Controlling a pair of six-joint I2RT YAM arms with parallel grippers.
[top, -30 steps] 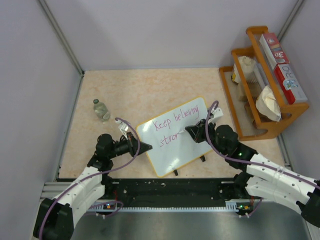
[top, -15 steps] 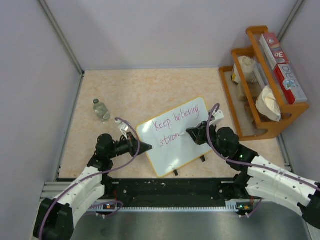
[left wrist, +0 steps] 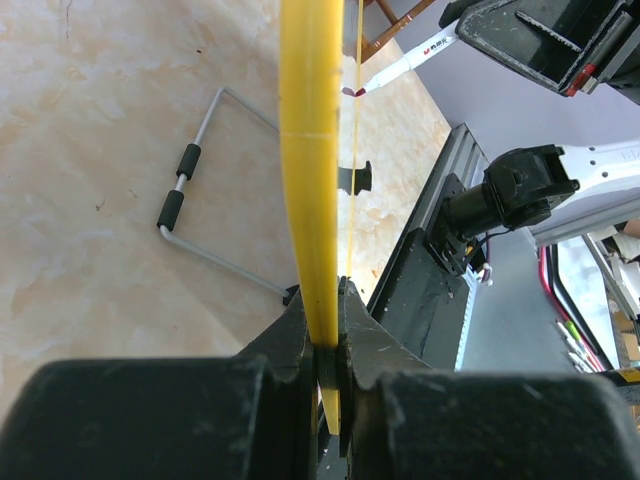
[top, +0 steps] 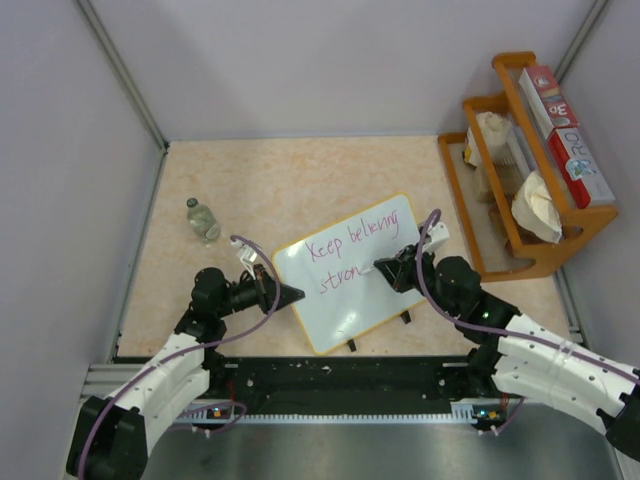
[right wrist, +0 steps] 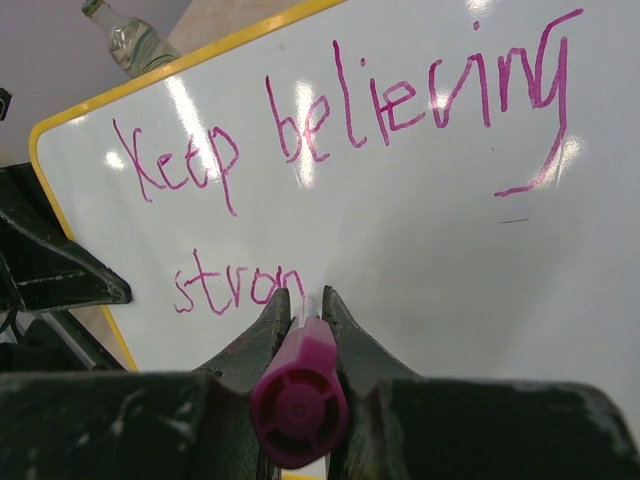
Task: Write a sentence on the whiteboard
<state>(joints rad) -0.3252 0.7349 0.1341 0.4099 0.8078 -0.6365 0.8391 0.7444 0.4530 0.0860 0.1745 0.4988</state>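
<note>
At the left of the top view you have a small clear bottle point(top: 203, 220) standing on the table point(top: 280, 180). Lower and just to its right, your left fingers point(top: 288, 294) are pinched tight on the yellow rim of the whiteboard point(top: 350, 305). The board sits mid-frame, turned at an angle. The sentence point(top: 352, 243) reads "Keep believing", with "stron" on the line below. Your right fingers point(right wrist: 262, 335) are clamped on a purple marker point(right wrist: 298, 400), its tip at the board just after the "n". A wooden rack point(top: 515, 267) stands at the far right.
</note>
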